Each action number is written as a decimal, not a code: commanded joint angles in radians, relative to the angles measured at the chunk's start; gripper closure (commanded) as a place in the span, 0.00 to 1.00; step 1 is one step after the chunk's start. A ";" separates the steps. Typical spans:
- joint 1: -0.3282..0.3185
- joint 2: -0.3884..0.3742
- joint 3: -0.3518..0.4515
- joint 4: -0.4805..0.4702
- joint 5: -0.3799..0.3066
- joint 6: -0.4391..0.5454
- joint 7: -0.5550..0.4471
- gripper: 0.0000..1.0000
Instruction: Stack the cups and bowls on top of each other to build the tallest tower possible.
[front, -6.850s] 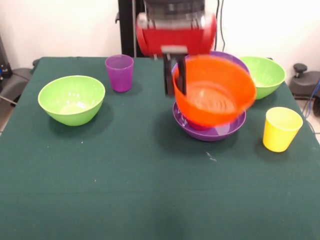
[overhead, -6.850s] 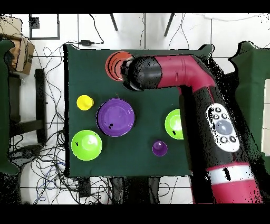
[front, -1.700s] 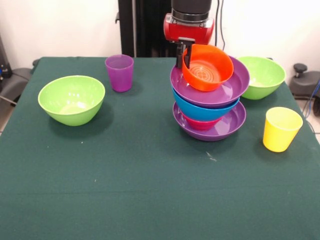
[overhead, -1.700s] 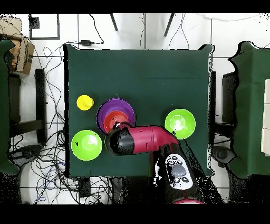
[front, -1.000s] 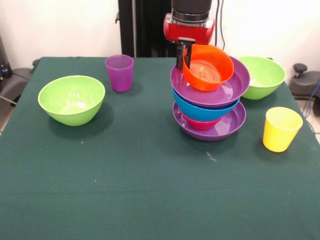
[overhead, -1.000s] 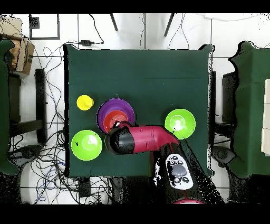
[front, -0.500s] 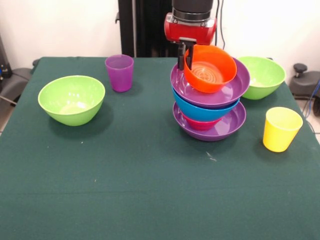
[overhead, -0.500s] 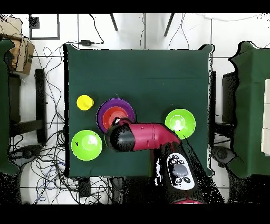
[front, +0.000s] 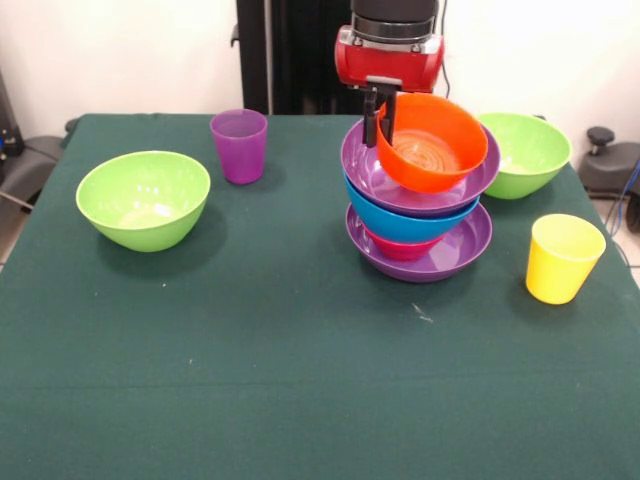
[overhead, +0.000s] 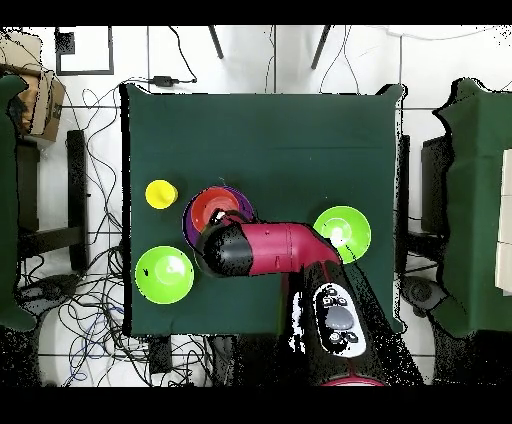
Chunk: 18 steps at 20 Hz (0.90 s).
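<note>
Since a moment ago the orange bowl (front: 432, 142) has shifted toward the back and come lower, over the tower's (front: 418, 215) top purple bowl (front: 370, 168). It seems not yet seated or released, so the tower has not gained height. Nearest on the tabletop (front: 300, 380) sits the yellow cup; farther back, two green bowls (front: 144, 198) and the purple cup (front: 239, 145). At the back, the tool (front: 380, 118) pinches the orange bowl's rim.
</note>
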 joint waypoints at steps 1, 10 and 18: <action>0.033 0.031 0.024 -0.073 0.023 0.070 0.074 1.00; 0.033 0.032 0.016 -0.040 0.017 0.031 0.083 1.00; 0.013 0.007 0.014 0.021 0.004 -0.003 0.079 1.00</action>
